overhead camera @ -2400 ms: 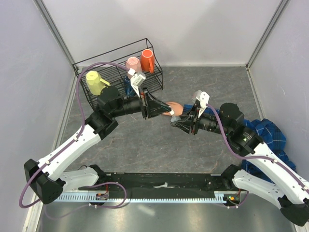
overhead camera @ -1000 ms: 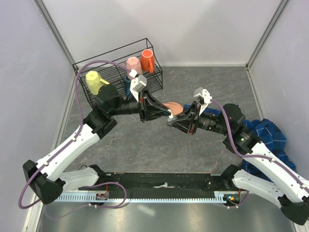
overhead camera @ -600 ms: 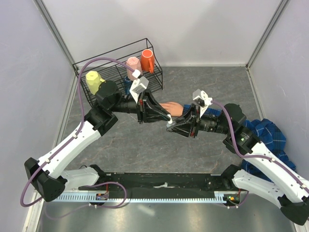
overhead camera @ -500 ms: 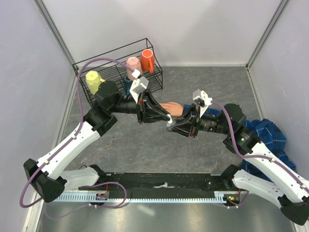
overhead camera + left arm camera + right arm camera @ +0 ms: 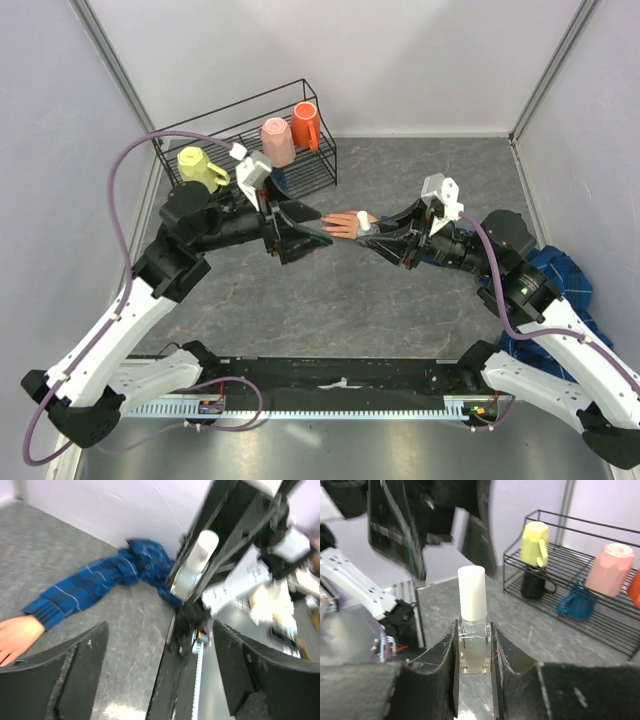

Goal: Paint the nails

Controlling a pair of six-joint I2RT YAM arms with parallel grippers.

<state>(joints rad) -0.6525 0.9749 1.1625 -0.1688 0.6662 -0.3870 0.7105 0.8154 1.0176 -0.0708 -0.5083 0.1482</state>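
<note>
It looks like the opening step: the right gripper (image 5: pixel 473 652) has its jaws clamped on the capped clear bottle (image 5: pixel 472 615), held upright, while the left gripper (image 5: pixel 159 675), jaws spread and empty, hovers high above the fake hand (image 5: pixel 348 222) on the table (image 5: pixel 300 300), its nails too small to see, so the left must next grasp the cap (image 5: pixel 471 592)
</note>
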